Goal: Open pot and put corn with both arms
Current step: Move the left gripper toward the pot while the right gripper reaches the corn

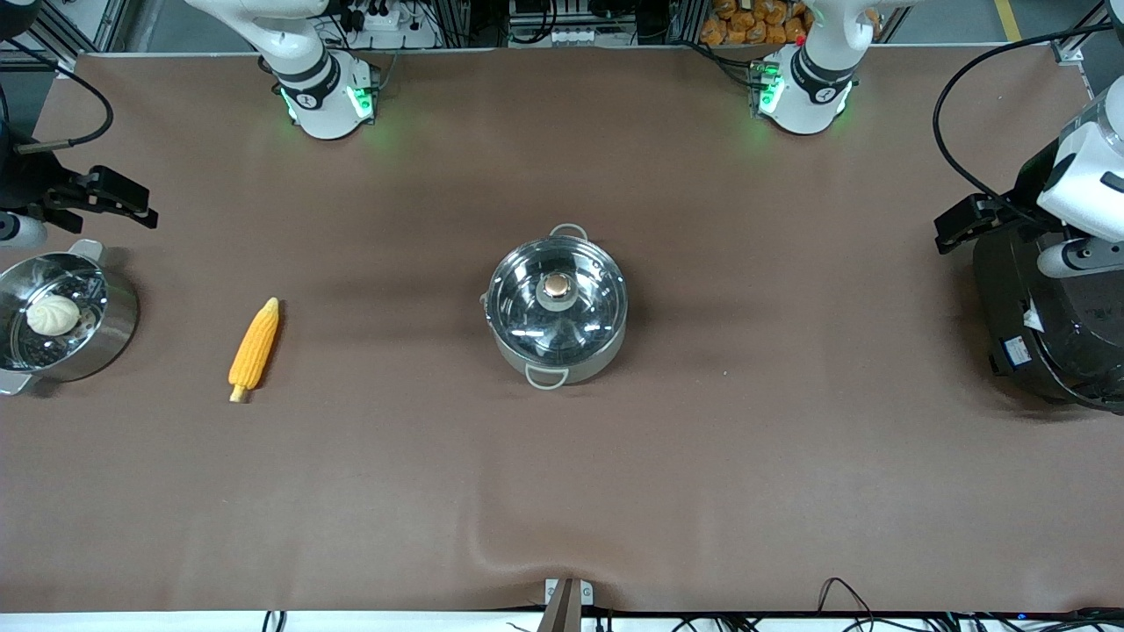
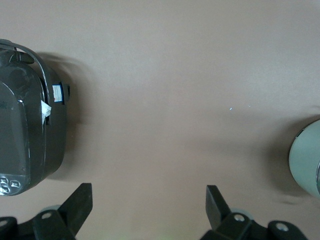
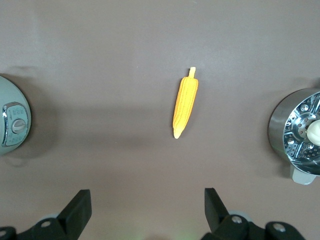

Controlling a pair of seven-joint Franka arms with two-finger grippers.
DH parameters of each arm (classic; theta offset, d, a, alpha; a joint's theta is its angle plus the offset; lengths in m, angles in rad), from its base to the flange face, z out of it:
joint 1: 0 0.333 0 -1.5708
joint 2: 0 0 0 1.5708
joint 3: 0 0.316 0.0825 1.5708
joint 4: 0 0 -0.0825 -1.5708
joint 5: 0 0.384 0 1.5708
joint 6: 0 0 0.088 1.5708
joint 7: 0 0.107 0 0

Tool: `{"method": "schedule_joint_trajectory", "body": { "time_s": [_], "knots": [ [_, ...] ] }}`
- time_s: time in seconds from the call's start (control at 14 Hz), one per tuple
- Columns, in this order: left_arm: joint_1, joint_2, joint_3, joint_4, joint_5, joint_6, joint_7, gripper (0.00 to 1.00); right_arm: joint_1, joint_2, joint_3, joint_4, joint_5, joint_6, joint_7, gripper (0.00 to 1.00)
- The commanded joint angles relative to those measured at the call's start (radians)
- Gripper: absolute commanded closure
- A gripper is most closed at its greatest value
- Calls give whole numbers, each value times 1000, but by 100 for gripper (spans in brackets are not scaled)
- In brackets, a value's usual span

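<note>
tapered yellow-orange corn (image 1: 255, 348) lies flat, stub stem toward camera.

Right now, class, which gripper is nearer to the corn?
The right gripper. It hangs open near the steamer pot at the right arm's end, close to the corn. The left gripper hangs open by the rice cooker, past the lidded pot.

The whole desk (image 1: 790, 456) is seen from high above by the front view, facing the arm bases, with the pot (image 1: 558, 304) in the middle. Each wrist view is aimed straight down from lower down, and the pot's edge (image 2: 306, 158) (image 3: 11, 121) is shared by both.
</note>
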Motion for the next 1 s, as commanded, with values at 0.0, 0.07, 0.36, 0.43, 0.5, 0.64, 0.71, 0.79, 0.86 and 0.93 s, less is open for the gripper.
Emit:
{"method": "schedule_joint_trajectory", "body": {
  "time_s": [0.0, 0.07, 0.36, 0.43, 0.5, 0.64, 0.71, 0.79, 0.86, 0.93],
  "knots": [
    [2, -5, -2, 1, -7, -11, 28, 0, -10, -27, -1, -26, 15, 2, -2, 0],
    [1, -5, -2, 3, -5, -11, 29, 0, -12, -27, -3, -26, 15, 2, -4, 0],
    [-28, 21, -6, 6, -4, -11, 20, 0, -12, -13, -6, -29, 3, 1, -4, 0],
    [-59, 42, -15, 7, -1, -9, 3, 0, -12, 6, -6, -36, 1, 2, -2, 0],
    [-108, 68, -18, 18, -1, 0, -64, 0, -13, 43, -6, -38, -2, 7, -2, 0],
    [-230, 188, -15, 117, -1, 14, -251, 0, -21, 158, -6, -39, 0, 63, -4, 0],
    [-287, 240, -11, 150, -1, 37, -317, 0, -32, 206, -6, -39, 0, 95, -5, 0],
    [-333, 260, -11, 151, -2, 93, -395, 0, -33, 262, -6, -39, 0, 150, -5, 0],
    [-370, 289, -15, 151, -5, 144, -469, 0, -33, 311, -6, -42, 0, 201, -5, 0],
    [-406, 320, -18, 153, -7, 176, -524, 0, -41, 362, -6, -42, 0, 244, -7, 0]
  ]
}}
